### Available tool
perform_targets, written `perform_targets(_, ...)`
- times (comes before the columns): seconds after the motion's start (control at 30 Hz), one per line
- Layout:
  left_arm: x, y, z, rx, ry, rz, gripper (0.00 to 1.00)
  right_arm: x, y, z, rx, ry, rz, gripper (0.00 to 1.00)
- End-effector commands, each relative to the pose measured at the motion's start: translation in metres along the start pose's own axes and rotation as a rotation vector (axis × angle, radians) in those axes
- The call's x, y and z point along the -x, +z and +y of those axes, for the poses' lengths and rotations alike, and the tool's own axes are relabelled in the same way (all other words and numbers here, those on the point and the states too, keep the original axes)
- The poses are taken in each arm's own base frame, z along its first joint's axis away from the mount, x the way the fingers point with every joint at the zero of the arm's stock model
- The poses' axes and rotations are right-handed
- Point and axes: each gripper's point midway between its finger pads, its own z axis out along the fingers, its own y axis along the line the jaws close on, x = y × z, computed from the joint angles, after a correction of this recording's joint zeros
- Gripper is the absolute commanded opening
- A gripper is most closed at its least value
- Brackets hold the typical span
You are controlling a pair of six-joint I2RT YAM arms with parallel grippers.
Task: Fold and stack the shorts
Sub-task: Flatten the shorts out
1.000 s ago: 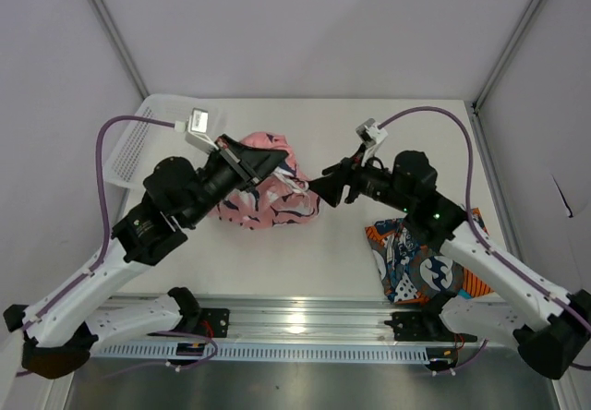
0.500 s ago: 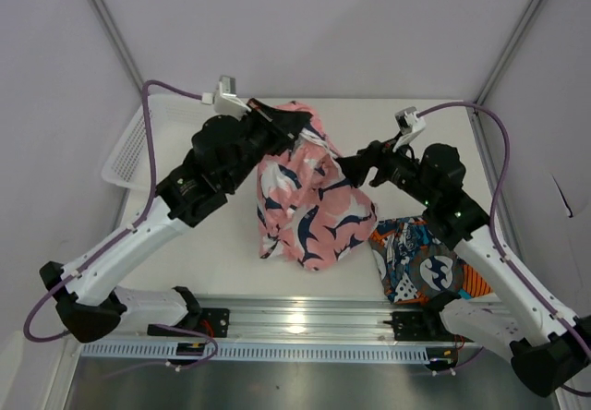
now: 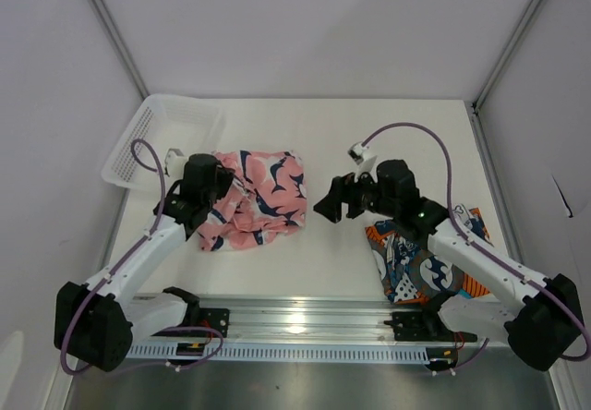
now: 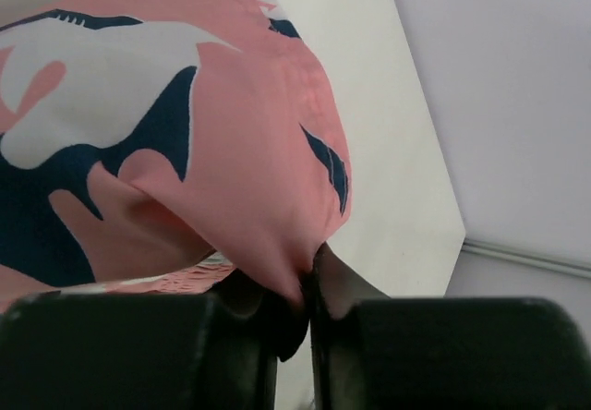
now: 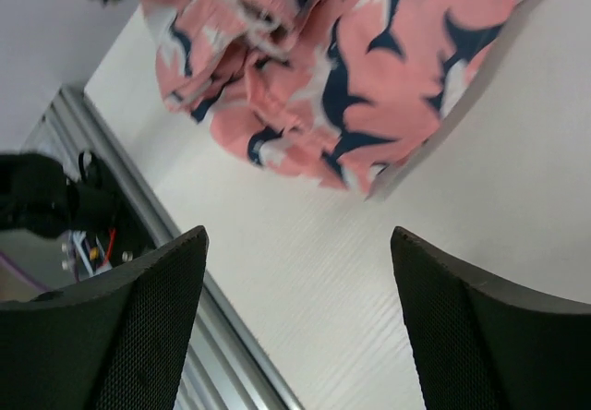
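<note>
1. my left pincer (image 4: 309, 290) is closed tight on a fold of the pink shorts (image 3: 263, 198); the cloth is pinched between its two fingers.
2. the pink shorts lie crumpled on the left half of the counter (image 3: 351, 133), towards the middle, with the left pincer at their left side.
3. my right pincer (image 5: 297, 244) is spread wide and grips nothing; it hangs just off the right edge of the pink shorts, not touching them.
4. the printed shorts (image 3: 425, 262) lie flat near the near right corner of the counter, partly under my right arm.
5. a white mesh basket (image 3: 138, 142) sits in the far left corner, close to the pink shorts.
</note>
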Motion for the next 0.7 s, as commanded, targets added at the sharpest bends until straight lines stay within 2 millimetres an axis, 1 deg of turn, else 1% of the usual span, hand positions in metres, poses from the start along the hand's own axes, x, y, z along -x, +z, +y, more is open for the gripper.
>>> perform_targets(0.0, 0.020, 0.001, -0.031, -0.090, -0.031, -0.035, 0.18, -0.032, 0.014, 0.009, 0.038, -0.076, 0.099, 0.82)
perform_targets(0.03, 0.020, 0.003, -0.030, -0.082, -0.021, -0.029, 0.30, -0.040, 0.019, 0.012, 0.041, -0.085, 0.122, 0.80)
perform_targets(0.07, 0.023, 0.002, -0.034, -0.086, -0.006, -0.034, 0.37, -0.045, 0.023, 0.014, 0.046, -0.091, 0.137, 0.76)
perform_targets(0.1, 0.028, 0.002, -0.037, -0.084, -0.002, -0.039, 0.50, -0.056, 0.032, 0.011, 0.037, -0.097, 0.176, 0.76)
perform_targets(0.13, 0.028, 0.000, -0.040, -0.092, 0.007, -0.028, 0.79, -0.061, 0.037, 0.012, 0.017, -0.114, 0.188, 0.75)
perform_targets(0.17, 0.035, -0.003, -0.045, -0.103, 0.029, -0.036, 0.91, -0.061, 0.042, 0.011, 0.002, -0.116, 0.200, 0.75)
perform_targets(0.2, 0.039, -0.007, -0.048, -0.092, 0.043, -0.030, 0.99, -0.072, 0.052, 0.005, -0.019, -0.101, 0.242, 0.73)
perform_targets(0.23, 0.042, -0.009, -0.051, -0.088, 0.060, -0.027, 0.99, -0.076, 0.057, 0.002, -0.029, -0.088, 0.259, 0.70)
perform_targets(0.3, 0.055, -0.020, -0.069, -0.111, 0.107, -0.037, 0.99, -0.077, 0.067, 0.005, -0.018, -0.060, 0.267, 0.66)
perform_targets(0.33, 0.057, -0.023, -0.070, -0.104, 0.130, -0.035, 0.99, -0.085, 0.074, 0.002, -0.025, -0.036, 0.287, 0.63)
perform_targets(0.37, 0.060, -0.029, -0.071, -0.096, 0.181, -0.032, 0.99, -0.085, 0.079, 0.006, -0.019, -0.043, 0.274, 0.62)
perform_targets(0.4, 0.066, -0.036, -0.079, -0.105, 0.199, -0.040, 0.99, -0.087, 0.082, 0.006, -0.027, -0.055, 0.270, 0.61)
perform_targets(0.43, 0.067, -0.039, -0.078, -0.094, 0.227, -0.037, 0.99, -0.090, 0.084, 0.008, -0.030, -0.067, 0.272, 0.59)
perform_targets(0.5, 0.074, -0.053, -0.085, -0.096, 0.303, -0.032, 0.99, -0.098, 0.092, 0.012, -0.008, -0.096, 0.292, 0.59)
perform_targets(0.53, 0.073, -0.055, -0.083, -0.089, 0.329, -0.021, 0.99, -0.096, 0.096, 0.015, 0.002, -0.111, 0.291, 0.59)
perform_targets(0.57, 0.071, -0.059, -0.077, -0.072, 0.375, -0.004, 0.99, -0.106, 0.101, 0.015, 0.007, -0.147, 0.325, 0.59)
perform_targets(0.6, 0.071, -0.064, -0.076, -0.078, 0.390, 0.005, 0.99, -0.108, 0.105, 0.015, 0.005, -0.168, 0.335, 0.59)
perform_targets(0.63, 0.072, -0.068, -0.074, -0.078, 0.411, 0.006, 0.99, -0.105, 0.110, 0.019, 0.010, -0.190, 0.332, 0.59)
perform_targets(0.67, 0.070, -0.071, -0.068, -0.066, 0.423, 0.015, 0.99, -0.114, 0.115, 0.016, 0.005, -0.209, 0.362, 0.59)
